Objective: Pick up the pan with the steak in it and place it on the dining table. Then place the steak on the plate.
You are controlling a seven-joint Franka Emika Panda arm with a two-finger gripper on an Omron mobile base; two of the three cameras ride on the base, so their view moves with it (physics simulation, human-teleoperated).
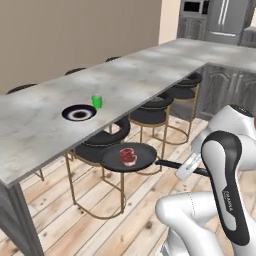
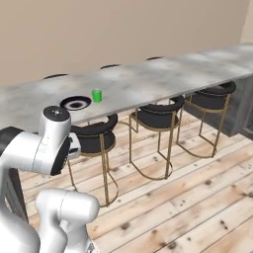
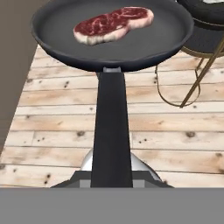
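- Long rectangular dining table (image 1: pixel 45 120) with a grey-white marble top: runs from the near left to the far right in the left base view, where it meets grey kitchen cabinets (image 1: pixel 225 87).
- White robot arm (image 1: pixel 225 190) with dark joints: rises at the lower right of the left base view and reaches left toward the table's near edge.
- Black cushioned stools (image 2: pixel 158 116) on thin gold metal frames: stand in a row on the pale wooden plank floor (image 2: pixel 197 197), tucked along the table's near side.
- Round, shallow black frying pan (image 1: pixel 129 156) with a long straight black handle: held level in the air, below the tabletop and in front of the nearest stool, not on the table.
- Two-finger gripper (image 1: pixel 184 170): clamped on the far end of the pan's handle.
- Small round plate (image 1: pixel 79 113) with a dark rim, white ring and dark centre: lies on the table, near its front edge.
- Reddish-brown raw steak (image 3: pixel 113 24) with pink marbling: lies flat inside the pan.
- Small green cup (image 1: pixel 97 101): stands upright on the table, just beside the plate.
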